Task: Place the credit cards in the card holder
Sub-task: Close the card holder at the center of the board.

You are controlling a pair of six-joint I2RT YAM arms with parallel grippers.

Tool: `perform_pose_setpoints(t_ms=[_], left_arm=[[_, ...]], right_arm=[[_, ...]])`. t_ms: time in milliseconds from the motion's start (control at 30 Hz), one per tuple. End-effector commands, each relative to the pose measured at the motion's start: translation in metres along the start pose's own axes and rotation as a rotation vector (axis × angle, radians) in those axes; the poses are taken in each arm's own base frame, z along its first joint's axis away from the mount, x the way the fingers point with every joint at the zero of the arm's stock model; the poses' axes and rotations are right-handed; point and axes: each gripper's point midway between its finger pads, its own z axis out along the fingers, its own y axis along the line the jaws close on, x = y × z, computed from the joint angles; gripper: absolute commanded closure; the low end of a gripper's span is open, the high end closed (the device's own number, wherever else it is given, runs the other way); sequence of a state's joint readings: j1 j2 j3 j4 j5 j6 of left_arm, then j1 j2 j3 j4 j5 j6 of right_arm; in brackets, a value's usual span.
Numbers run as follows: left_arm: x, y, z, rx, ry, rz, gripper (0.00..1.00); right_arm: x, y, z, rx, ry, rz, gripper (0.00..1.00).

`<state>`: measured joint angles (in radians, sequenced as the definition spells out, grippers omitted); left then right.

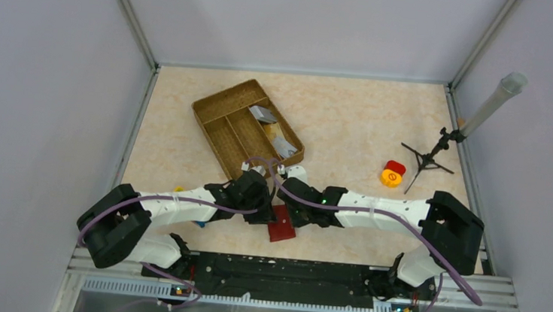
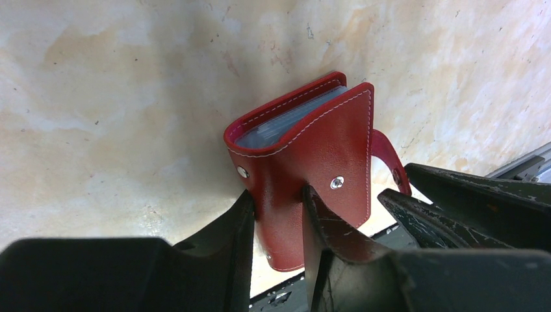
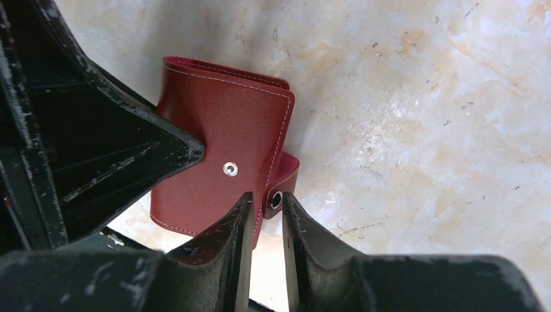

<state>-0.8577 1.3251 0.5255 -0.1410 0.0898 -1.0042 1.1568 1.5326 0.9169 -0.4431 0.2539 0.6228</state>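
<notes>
The red leather card holder (image 1: pixel 281 224) is lifted at the near middle of the table, between my two grippers. My left gripper (image 2: pixel 278 195) is shut on the holder's (image 2: pixel 312 143) spine side, and clear sleeves show inside its slightly open top. My right gripper (image 3: pixel 267 196) is part open around the front cover's edge and the snap strap of the holder (image 3: pixel 221 130). The credit cards (image 1: pixel 279 137) lie in the right compartments of the woven tray (image 1: pixel 221 110) further back, a grey one and tan ones.
A yellow and red toy block (image 1: pixel 393 174) sits at the right. Behind it a small black tripod (image 1: pixel 428 158) holds a grey tube. Small blue and yellow bits (image 1: pixel 198 223) peek out by the left arm. Walls close in the table on three sides.
</notes>
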Motion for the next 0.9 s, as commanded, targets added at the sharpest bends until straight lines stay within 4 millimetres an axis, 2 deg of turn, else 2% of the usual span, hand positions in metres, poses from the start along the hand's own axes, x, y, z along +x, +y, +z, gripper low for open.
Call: perform_pose_setpoints(t_ms=[0, 167, 233, 367, 400, 567, 867], left_arm=[[0.026, 0.049, 0.006, -0.164, 0.081, 0.016, 0.69], [0.026, 0.049, 0.006, -0.163, 0.080, 0.015, 0.69], [0.027, 0.049, 0.006, -0.163, 0.081, 0.014, 0.69], [0.026, 0.049, 0.006, -0.161, 0.079, 0.014, 0.69], [0.026, 0.049, 0.006, -0.162, 0.079, 0.014, 0.69], [0.027, 0.049, 0.006, -0.162, 0.082, 0.014, 0.70], [0.028, 0.048, 0.006, -0.156, 0.087, 0.016, 0.70]], right_arm=[[-0.025, 0.014, -0.017, -0.039, -0.077, 0.018, 0.78], [-0.025, 0.014, -0.018, -0.035, -0.081, 0.021, 0.79], [-0.025, 0.013, -0.017, -0.032, -0.079, 0.020, 0.83], [-0.024, 0.013, -0.016, -0.029, -0.077, 0.023, 0.99], [-0.024, 0.013, -0.017, -0.029, -0.079, 0.026, 1.00], [-0.027, 0.024, -0.019, -0.094, -0.093, 0.035, 1.00], [-0.020, 0.034, -0.004, -0.125, -0.058, 0.020, 1.00]])
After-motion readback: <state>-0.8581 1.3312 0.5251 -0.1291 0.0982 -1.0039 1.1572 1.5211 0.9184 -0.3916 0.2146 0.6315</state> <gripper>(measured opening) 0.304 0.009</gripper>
